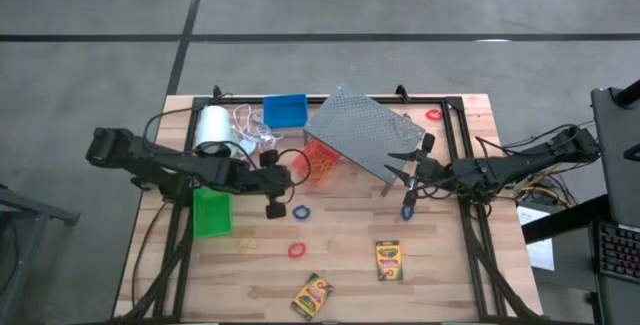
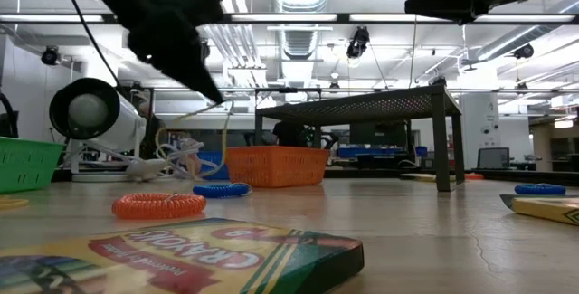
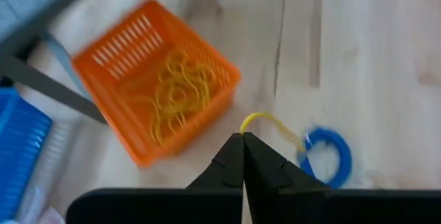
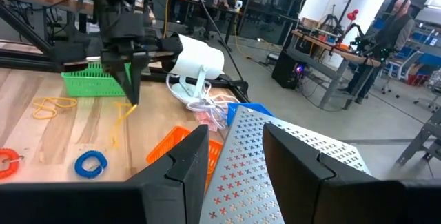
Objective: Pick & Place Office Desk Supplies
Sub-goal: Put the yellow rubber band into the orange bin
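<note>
My left gripper [image 3: 242, 138] is shut on a thin yellow rubber band [image 3: 272, 122] and slants down over the table beside the orange bin [image 3: 158, 86], which holds several yellow bands. A blue ring band [image 3: 327, 156] lies flat just past the fingertips. From the right wrist view the same left gripper [image 4: 129, 79] stands above the wood with the band [image 4: 122, 122] dangling. My right gripper [image 1: 405, 172] hovers open and level at the grey rack's [image 1: 365, 130] near right corner, with nothing between its fingers [image 4: 176, 165]. My left gripper pinches one end of the yellow band's loop [image 3: 249, 119] between its two fingertips, coming from above at a slant. The rest of the band hangs slack below the tips [image 4: 117, 133]. Whether its low end touches the table, I cannot tell.
A green bin [image 1: 211, 211], a white lamp with cord [image 1: 212, 125] and a blue bin [image 1: 285, 110] sit at the left and back. Red rings [image 1: 296, 250] [image 1: 433, 114], another blue ring [image 1: 408, 211] and two crayon boxes [image 1: 388, 260] [image 1: 312, 295] lie flat on the wood.
</note>
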You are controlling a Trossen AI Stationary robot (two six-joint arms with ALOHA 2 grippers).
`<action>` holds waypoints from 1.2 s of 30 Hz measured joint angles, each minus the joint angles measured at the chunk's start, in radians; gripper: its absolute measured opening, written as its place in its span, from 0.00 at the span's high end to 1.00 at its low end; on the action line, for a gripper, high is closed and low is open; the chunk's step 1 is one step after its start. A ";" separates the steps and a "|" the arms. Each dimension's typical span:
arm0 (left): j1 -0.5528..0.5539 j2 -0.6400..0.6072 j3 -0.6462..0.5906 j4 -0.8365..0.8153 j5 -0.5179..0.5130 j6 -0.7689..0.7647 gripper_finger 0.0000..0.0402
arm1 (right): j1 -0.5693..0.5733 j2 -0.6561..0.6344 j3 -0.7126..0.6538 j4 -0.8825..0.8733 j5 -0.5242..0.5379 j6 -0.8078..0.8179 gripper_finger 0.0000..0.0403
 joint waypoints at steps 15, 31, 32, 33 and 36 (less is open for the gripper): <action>0.035 0.000 0.000 0.331 -0.070 0.283 1.00 | 0.000 0.000 0.000 0.000 0.000 0.000 0.66; 0.191 -0.001 0.001 0.486 -0.028 0.336 1.00 | 0.000 0.000 0.000 0.000 0.000 -0.002 0.66; 0.197 -0.001 0.001 0.486 -0.019 0.335 1.00 | 0.000 0.000 0.000 0.000 0.000 -0.002 0.66; 0.200 -0.001 0.001 0.486 -0.011 0.331 1.00 | 0.000 0.000 0.000 0.000 0.000 0.000 0.66; 0.202 0.004 0.001 0.479 -0.005 0.313 1.00 | 0.000 0.000 0.000 0.000 0.000 -0.002 0.66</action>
